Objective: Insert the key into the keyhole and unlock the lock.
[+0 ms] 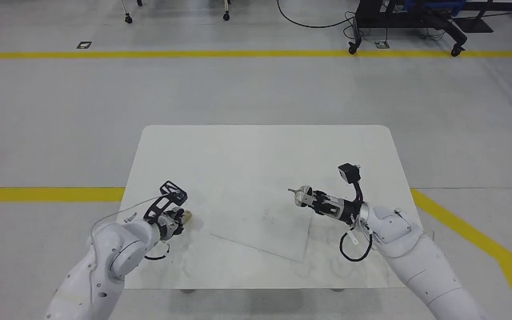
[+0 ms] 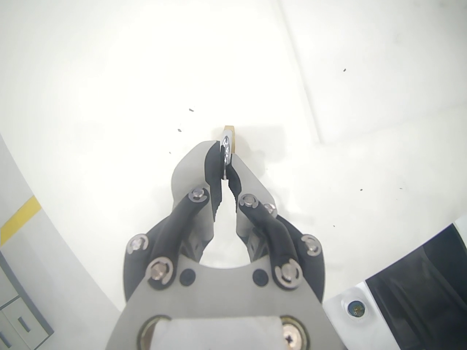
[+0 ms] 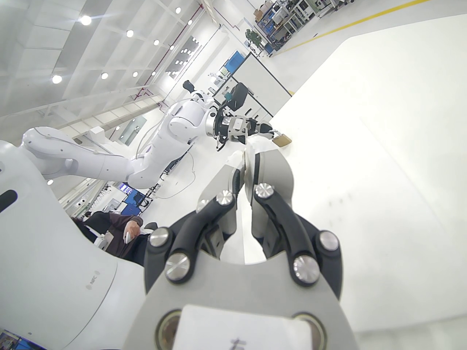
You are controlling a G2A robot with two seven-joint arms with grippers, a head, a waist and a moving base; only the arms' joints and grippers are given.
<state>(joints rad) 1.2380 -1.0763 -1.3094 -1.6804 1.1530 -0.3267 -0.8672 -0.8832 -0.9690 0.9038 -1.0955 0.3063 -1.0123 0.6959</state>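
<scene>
A small brass lock [image 1: 185, 216] is held above the near left of the white table [image 1: 264, 152]. My left gripper [image 1: 178, 219] is shut on it. The left wrist view has the fingertips [image 2: 214, 160] pinching the silver shackle, and the lock's brass body [image 2: 230, 134] pokes out past the left gripper [image 2: 225, 158]. My right gripper [image 1: 302, 196] is above the table right of centre, shut on a small silver key [image 1: 293, 191] that points toward the left arm. Beyond the closed right gripper [image 3: 247, 158], the right wrist view takes in the lock [image 3: 281, 140] and the left gripper [image 3: 268, 129].
A thin, nearly invisible sheet [image 1: 264, 240] lies on the table between the two arms. The table's near edge runs nearer to me than both grippers. Yellow floor tape [image 1: 240, 54] and a wheeled cart [image 1: 408, 24] are far behind the table.
</scene>
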